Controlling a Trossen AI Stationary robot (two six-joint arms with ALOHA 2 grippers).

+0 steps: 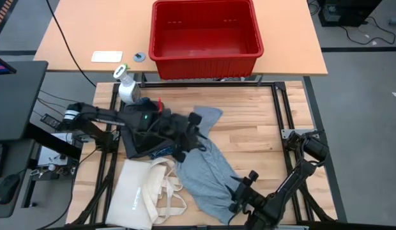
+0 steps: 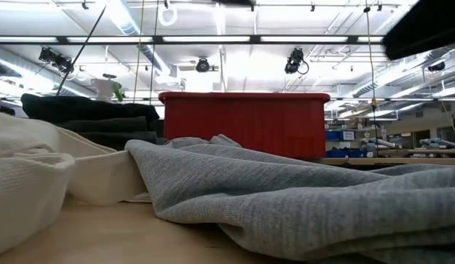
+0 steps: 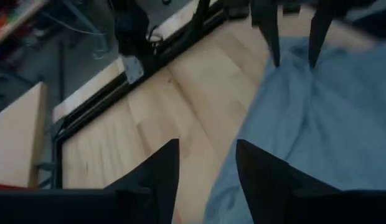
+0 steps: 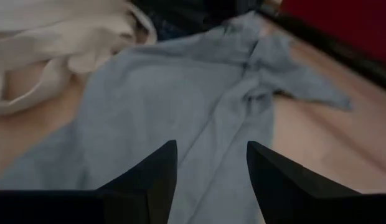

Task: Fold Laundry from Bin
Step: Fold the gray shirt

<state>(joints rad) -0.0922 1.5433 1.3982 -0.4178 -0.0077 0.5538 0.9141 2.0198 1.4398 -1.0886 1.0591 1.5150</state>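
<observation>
You'll find no readable text here, faint dark marks on the tote bag (image 1: 135, 195) beside the grey garment (image 1: 209, 172) too small to make out

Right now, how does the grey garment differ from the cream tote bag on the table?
The grey garment is spread long across the table's middle; the cream tote bag sits at the near left corner. The garment is plain grey and handle-free; the tote is cream with long looping handles. Both are soft, lie crumpled, and meet along one edge.
</observation>
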